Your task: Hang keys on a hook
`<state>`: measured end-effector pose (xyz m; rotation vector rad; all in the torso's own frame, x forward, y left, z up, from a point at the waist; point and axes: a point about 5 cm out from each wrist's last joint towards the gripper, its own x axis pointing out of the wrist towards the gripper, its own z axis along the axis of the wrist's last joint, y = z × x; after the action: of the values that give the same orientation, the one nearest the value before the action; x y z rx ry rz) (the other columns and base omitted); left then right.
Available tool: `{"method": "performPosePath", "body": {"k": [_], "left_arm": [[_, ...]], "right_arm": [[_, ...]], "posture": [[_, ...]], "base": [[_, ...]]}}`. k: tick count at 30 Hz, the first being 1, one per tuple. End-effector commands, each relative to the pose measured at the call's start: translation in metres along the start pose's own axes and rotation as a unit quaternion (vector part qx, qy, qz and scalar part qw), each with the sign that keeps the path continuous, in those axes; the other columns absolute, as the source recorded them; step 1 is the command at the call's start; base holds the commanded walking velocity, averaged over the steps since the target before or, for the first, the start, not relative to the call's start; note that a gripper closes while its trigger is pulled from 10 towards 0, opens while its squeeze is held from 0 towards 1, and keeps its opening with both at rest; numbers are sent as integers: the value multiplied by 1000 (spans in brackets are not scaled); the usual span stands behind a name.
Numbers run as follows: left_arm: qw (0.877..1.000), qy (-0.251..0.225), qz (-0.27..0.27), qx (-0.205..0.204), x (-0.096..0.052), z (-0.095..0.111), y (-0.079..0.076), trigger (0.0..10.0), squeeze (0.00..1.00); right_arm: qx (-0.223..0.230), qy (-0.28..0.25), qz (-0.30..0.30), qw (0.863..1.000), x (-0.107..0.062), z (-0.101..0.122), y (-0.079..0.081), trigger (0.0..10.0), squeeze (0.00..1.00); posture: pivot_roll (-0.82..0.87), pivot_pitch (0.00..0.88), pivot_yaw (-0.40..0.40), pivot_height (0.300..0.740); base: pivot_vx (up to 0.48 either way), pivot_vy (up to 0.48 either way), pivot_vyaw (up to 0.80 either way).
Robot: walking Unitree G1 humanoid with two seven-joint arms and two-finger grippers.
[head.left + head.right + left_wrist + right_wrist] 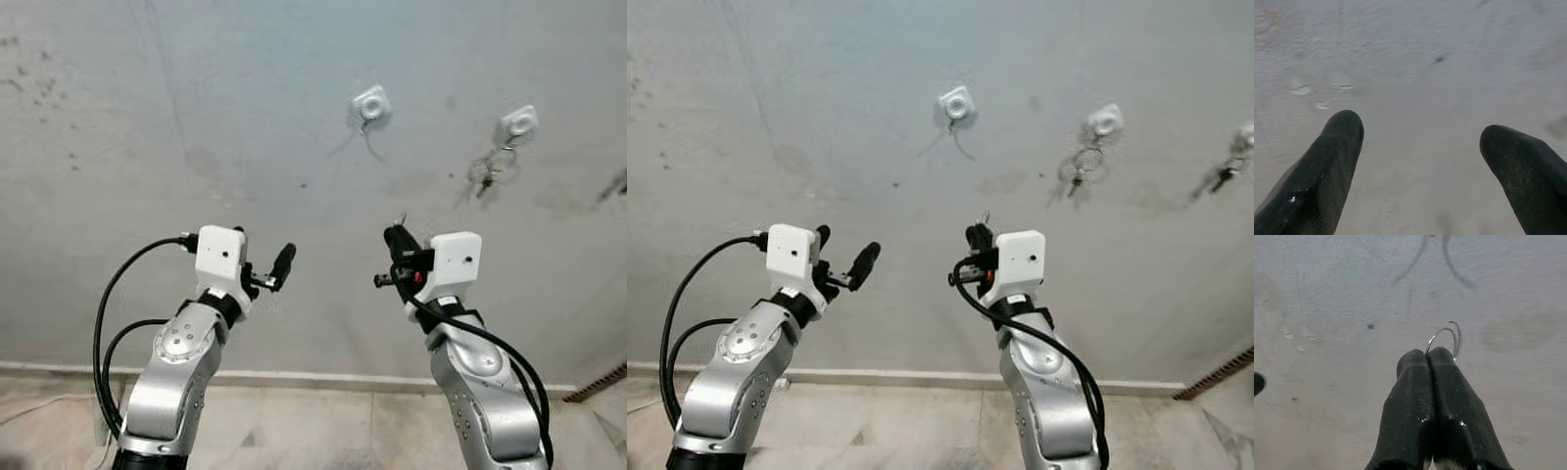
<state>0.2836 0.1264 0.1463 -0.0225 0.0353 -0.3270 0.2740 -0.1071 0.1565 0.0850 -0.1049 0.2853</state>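
Observation:
An empty white hook [370, 106] with a thin wire prong sits on the grey wall, above and slightly left of my right gripper [396, 237]. That gripper is raised toward the wall and shut on a thin metal key ring [1447, 339], whose loop pokes out past the fingertips [1415, 363]. The keys themselves are hidden behind the fingers. My left gripper [265, 253] is raised at the same height further left, open with nothing between its fingers [1339, 132].
A second wall hook [517, 123] to the right carries a bunch of keys [487, 172]. A third hook [1244, 137] at the far right also holds keys. A baseboard [313, 377] and tiled floor lie below.

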Motion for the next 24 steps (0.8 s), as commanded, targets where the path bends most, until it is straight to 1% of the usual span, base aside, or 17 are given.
{"method": "performPosePath", "body": {"k": [1,9,10,14,17,18,19,23,24], "left_arm": [[1000,-1,-12,1,2,1,-8,10000,0],[1000,-2,-8,2,2,1,-8,10000,0],[1000,7,4,8,2,-1,-5,10000,0],[1000,13,14,15,0,-4,-2,10000,0],[1000,11,14,23,0,-4,-2,10000,0],[999,1,7,46,-2,-3,-3,10000,0],[999,-3,5,53,-3,-3,-4,10000,0],[998,-6,-1,61,-6,-5,-4,10000,0],[998,0,-1,64,-10,-8,-2,10000,0]], "right_arm": [[-8,-10,-6,1000,-1,5,-6,10000,0],[-9,-10,-2,1000,0,6,-5,10000,0],[-9,-10,-1,1000,-1,5,-4,10000,0],[-7,-9,4,1000,-2,4,-2,10000,0],[-6,-10,8,1000,-2,4,-1,10000,0],[-4,-13,12,1000,-2,5,0,10000,0],[-4,-14,13,1000,-2,6,0,10000,0],[-4,-14,15,1000,-3,6,0,10000,0],[-4,-13,18,1000,-3,6,0,10000,0]], "posture": [[171,0,-69,740],[171,0,-69,740],[174,0,-70,740],[175,0,-70,740],[176,0,-70,740],[176,0,-70,740],[176,0,-69,740],[177,0,-71,740],[177,0,-71,740]], "base": [[341,0,0],[333,0,0],[0,0,0],[0,0,0],[0,0,0],[0,0,0],[0,0,0],[0,0,0],[0,0,0]]}}
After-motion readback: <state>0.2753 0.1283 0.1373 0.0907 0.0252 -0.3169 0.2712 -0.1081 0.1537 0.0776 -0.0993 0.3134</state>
